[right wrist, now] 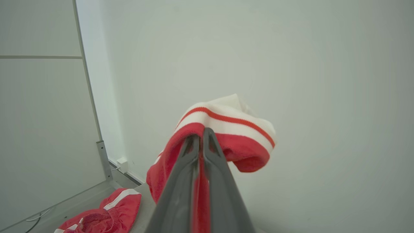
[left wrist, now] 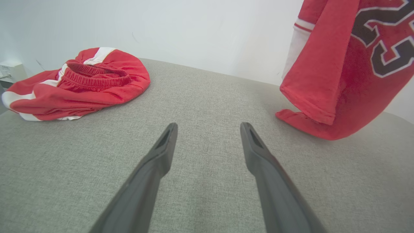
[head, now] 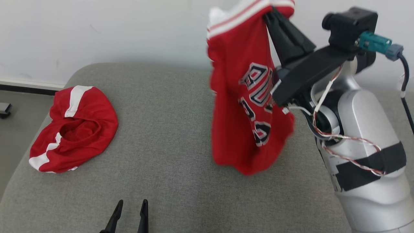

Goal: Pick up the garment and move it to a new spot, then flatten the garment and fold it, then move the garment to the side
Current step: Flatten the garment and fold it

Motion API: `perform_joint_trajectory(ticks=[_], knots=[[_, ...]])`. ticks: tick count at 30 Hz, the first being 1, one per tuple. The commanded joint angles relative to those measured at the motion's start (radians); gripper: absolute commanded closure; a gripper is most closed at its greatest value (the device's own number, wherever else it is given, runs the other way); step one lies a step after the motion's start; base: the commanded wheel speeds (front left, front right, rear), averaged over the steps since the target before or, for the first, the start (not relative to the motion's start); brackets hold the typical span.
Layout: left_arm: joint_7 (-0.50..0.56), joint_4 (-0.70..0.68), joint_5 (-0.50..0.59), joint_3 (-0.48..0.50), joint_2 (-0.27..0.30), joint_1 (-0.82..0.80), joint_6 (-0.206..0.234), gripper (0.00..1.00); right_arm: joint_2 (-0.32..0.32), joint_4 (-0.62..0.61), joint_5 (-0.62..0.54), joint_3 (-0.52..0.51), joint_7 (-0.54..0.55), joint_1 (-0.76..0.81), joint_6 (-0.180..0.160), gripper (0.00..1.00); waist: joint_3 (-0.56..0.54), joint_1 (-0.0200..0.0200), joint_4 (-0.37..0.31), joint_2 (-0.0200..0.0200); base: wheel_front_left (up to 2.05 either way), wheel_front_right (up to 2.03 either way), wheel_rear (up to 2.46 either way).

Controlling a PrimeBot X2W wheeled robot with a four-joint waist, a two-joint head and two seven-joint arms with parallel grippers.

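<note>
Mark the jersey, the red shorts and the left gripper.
jersey point(head: 231, 106): head view, red front panel left of the lettering.
red shorts point(head: 77, 131): head view, the waistband opening at their middle.
left gripper point(head: 132, 203): head view, midway between its two fingertips.

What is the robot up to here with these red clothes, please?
The right gripper is shut on the white-striped edge of a red jersey, holding it up so that it hangs over the grey cushion, its lower end seemingly just touching it. The left gripper is open and empty, low over the cushion's near side. A crumpled pair of red shorts lies on the cushion's left. Nothing is flattened or folded yet.
</note>
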Motion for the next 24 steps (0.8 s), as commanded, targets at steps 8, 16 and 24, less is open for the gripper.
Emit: perform_joint_trajectory(ticks=[8, 16, 24], knots=[[-0.004, -0.009, -0.01, 0.003, -0.001, -0.003, 0.006, 0.0, -0.01, 0.049, -0.04, -0.054, -0.128, -0.028, 0.001, 1.0, 0.01, 0.0, 0.004, -0.0001, 0.0, 0.0, 0.0], [-0.003, -0.011, -0.01, 0.009, -0.001, -0.002, 0.01, 0.0, -0.05, 0.096, -0.19, -0.282, -0.119, 0.202, 0.001, 1.0, 0.025, 0.0, -0.024, -0.0001, 0.0, 0.0, 0.0], [-0.004, -0.007, -0.003, 0.006, -0.001, -0.018, 0.008, 0.0, -0.011, 0.073, -0.31, -0.524, -0.094, 0.464, 0.001, 1.0, 0.04, 0.0, -0.062, -0.0001, 0.0, 0.0, 0.0]])
